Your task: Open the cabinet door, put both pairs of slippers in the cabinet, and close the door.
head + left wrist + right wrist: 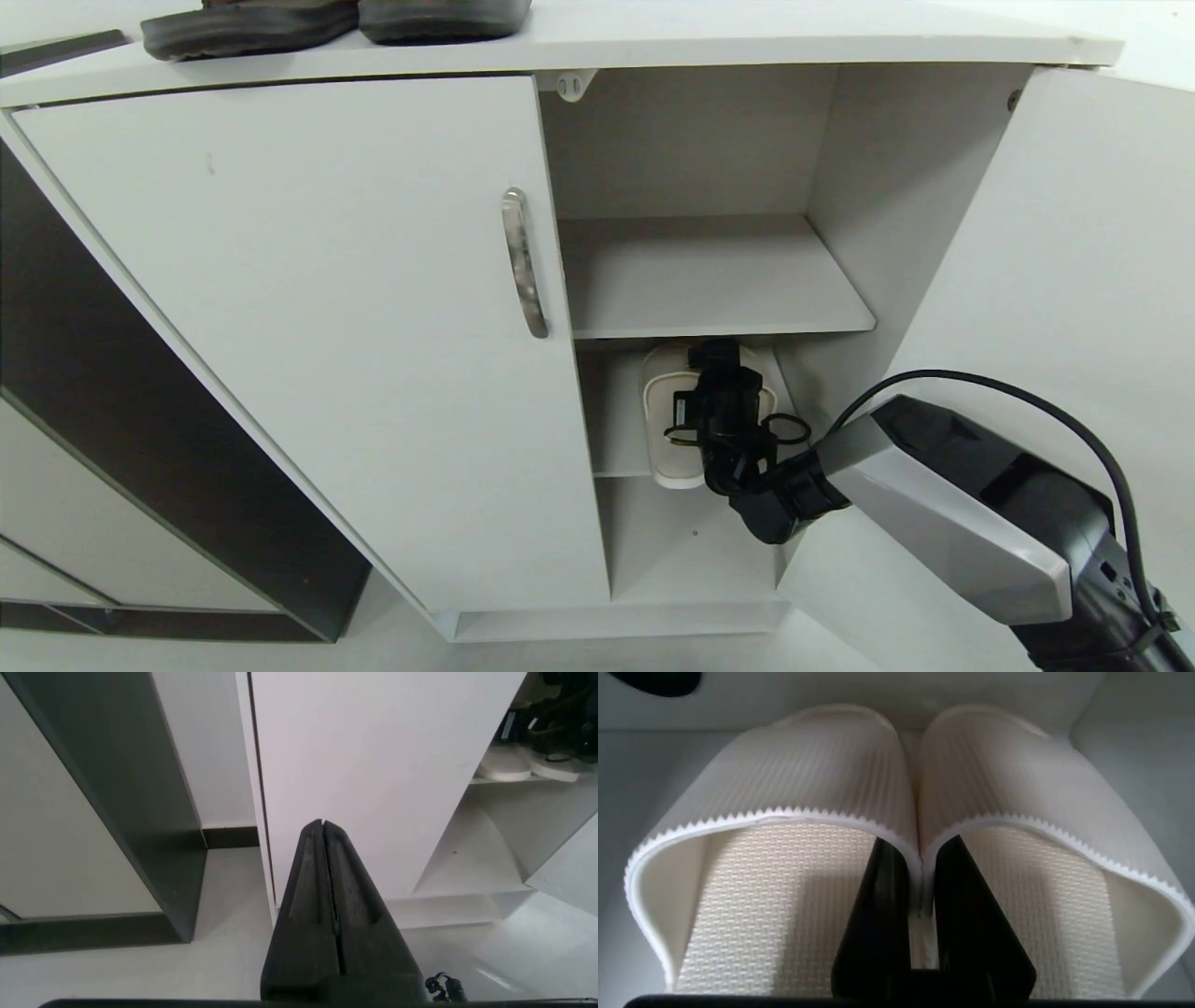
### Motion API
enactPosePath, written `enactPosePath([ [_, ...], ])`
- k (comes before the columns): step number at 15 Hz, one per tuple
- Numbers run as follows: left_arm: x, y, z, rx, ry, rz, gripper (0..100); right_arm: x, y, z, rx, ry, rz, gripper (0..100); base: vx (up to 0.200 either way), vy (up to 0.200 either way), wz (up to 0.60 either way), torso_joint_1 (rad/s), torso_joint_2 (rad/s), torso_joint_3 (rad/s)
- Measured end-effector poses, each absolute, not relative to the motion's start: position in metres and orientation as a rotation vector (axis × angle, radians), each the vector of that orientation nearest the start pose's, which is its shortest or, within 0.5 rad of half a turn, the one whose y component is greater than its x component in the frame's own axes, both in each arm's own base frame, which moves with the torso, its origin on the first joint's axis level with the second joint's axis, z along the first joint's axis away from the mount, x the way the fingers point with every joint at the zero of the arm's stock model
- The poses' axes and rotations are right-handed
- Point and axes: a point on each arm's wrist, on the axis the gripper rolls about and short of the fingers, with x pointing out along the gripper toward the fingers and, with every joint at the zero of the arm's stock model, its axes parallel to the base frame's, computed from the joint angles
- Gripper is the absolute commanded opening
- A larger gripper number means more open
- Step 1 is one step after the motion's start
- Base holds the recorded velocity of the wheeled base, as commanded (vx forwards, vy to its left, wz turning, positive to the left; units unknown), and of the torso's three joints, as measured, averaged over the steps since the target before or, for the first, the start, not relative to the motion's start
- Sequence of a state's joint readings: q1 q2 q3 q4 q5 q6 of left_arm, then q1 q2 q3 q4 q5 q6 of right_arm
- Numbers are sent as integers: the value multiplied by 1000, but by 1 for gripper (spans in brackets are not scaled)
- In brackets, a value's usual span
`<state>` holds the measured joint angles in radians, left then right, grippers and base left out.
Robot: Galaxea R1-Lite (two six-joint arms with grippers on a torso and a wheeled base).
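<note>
right gripper clamped on inner edges of white slippers, on lower cabinet shelf, left gripper closed

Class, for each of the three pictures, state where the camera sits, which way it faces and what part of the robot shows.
Head: up high, looking down at the cabinet; right arm shows.
Left wrist: low, facing the closed door; shut jaws show.
Right wrist: inside the cabinet, facing the white slippers; jaws clamp their inner walls.
Shared: all three see those slippers.
</note>
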<state>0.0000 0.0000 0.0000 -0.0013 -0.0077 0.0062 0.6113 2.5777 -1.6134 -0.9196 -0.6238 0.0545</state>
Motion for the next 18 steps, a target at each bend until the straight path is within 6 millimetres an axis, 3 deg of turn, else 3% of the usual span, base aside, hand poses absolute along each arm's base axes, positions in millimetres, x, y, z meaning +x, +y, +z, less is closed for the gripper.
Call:
enactPosePath([
  [9, -23, 0, 76, 6, -1, -7, 0, 436, 285, 43, 28, 36, -21, 0, 0, 0, 0, 0, 0, 0],
  [10, -23, 0, 76, 6, -1, -8, 0, 436, 285, 42, 27, 38, -22, 100, 0, 0, 0, 0, 0, 0],
  [18, -23, 0, 76, 6, -1, -7, 0, 425, 284, 36, 3, 69, -16, 100, 0, 0, 0, 0, 0, 0],
])
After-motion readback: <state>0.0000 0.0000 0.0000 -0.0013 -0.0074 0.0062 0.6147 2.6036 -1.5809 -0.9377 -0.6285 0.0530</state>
